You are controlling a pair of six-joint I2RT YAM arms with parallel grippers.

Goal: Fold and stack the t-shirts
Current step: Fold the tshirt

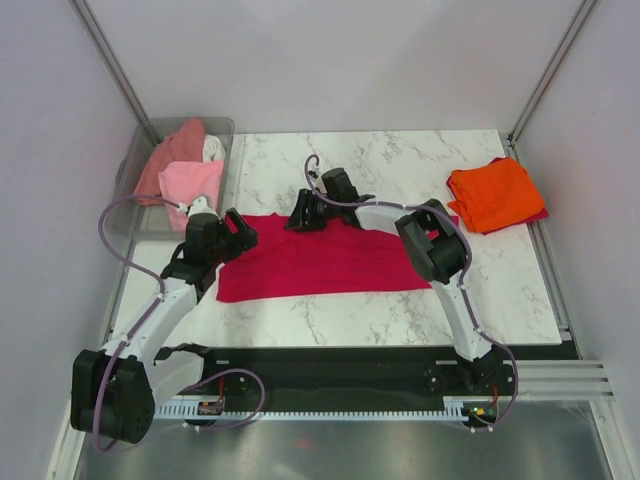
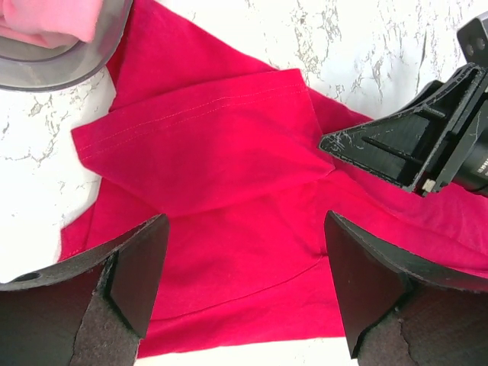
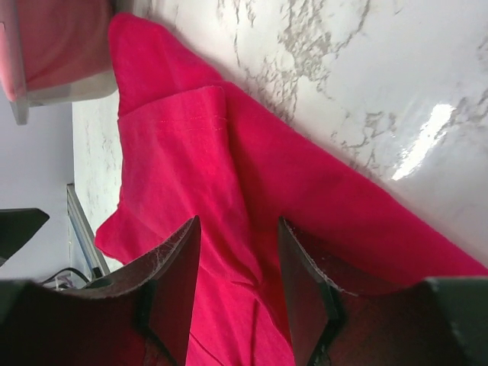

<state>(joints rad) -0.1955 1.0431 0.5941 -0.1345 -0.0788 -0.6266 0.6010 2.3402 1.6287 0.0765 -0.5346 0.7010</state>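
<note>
You're in a robotics lab cell: plain pale walls [image 1: 330, 60] on metal frame posts [image 1: 112, 62], a marble-print surface [image 1: 400, 165], two arms bolted to a black rail [image 1: 340, 375].

Bare table [image 1: 350, 320] lies open in front of and behind the crimson t-shirt [image 1: 320, 265], the bin [image 1: 135, 215] crowds its far left corner, and the orange t-shirt [image 1: 492, 195] sits beyond its right end.

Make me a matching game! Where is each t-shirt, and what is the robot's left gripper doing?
Things:
1. crimson cotton t-shirt
2. bright orange t-shirt
3. light pink t-shirt
4. left gripper

Places or states:
A. in the clear grey plastic bin
B. spread out mid white marble table
C. open, over the crimson shirt
D. folded, at the table's far right

Pairs: 1-B, 2-D, 3-A, 4-C
</note>
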